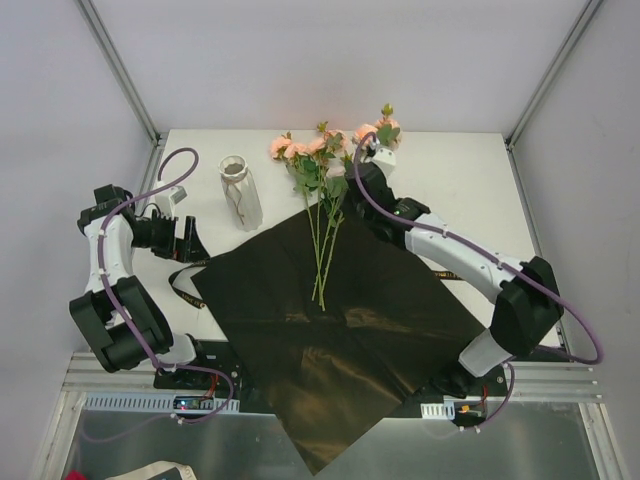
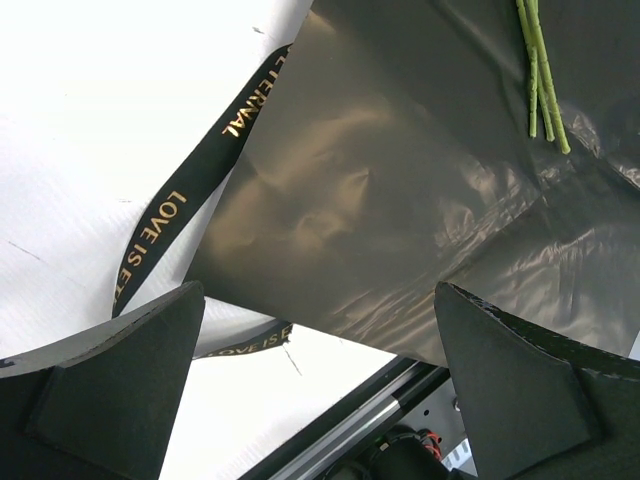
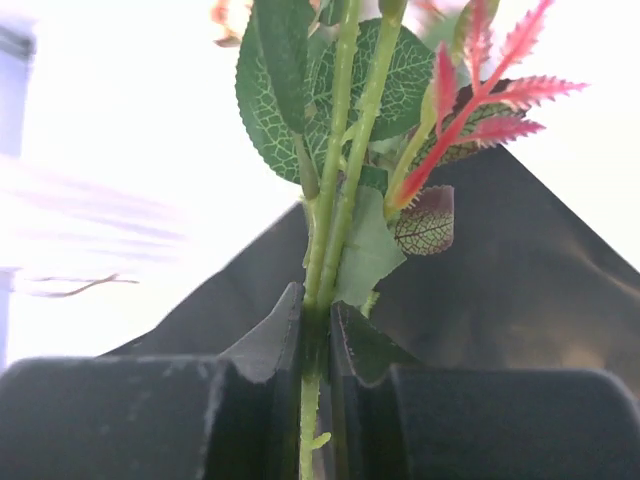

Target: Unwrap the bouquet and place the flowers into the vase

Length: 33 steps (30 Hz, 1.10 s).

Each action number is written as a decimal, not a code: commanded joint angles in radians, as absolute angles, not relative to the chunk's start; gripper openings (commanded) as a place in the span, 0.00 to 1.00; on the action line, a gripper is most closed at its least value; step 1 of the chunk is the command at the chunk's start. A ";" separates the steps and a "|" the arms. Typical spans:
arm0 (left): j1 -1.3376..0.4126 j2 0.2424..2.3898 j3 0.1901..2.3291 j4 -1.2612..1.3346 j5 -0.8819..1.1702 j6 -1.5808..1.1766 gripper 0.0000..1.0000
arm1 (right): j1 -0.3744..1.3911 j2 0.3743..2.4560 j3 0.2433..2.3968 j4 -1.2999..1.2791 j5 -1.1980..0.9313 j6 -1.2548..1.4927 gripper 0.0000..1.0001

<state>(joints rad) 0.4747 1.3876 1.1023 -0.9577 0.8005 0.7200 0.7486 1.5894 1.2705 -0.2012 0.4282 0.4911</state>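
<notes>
Top view first: the unwrapping looks done. The black paper wrap (image 1: 340,320) is spread flat over the table (image 1: 460,170), and its near corner is hung out past the near edge. Most of the flowers (image 1: 318,190) are laid on it, stem ends toward the arms and heads out past the sheet's far edge. The vase (image 1: 240,192) is stood upright just left of them. The right gripper (image 1: 372,148) is seen at the rose heads, and the left gripper (image 1: 186,240) by the wrap's left edge.

Left wrist view: the jaws are spread wide with nothing held. The gold-lettered ribbon (image 2: 165,215) and the wrap's corner are seen below them.

Right wrist view: the jaws are pinched narrow on two thin green stems (image 3: 325,240), with leaves fanned above. Whether that sprig is separate from the rest can't really be told from here.

So picking up is judged to be the step in hand. A lift is already under way, and called for next is a carry left to the vase, with the stem ends tipped down onto that narrow neck. It's crowded there, with the vase set close to the lying roses and the sheet. More bare table is seen to the right.
</notes>
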 commanded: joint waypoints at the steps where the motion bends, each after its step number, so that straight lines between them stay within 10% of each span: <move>1: 0.503 1.402 1.127 -0.965 0.833 0.704 0.99 | 0.811 1.531 1.505 -0.058 0.451 0.289 0.01; 14: 0.545 1.399 1.095 -0.963 0.853 0.715 0.99 | 0.859 2.029 2.306 0.275 0.067 0.008 0.01; 33: 0.546 1.373 1.075 -1.002 0.838 0.778 0.99 | 0.853 2.192 2.339 0.548 0.057 0.043 0.01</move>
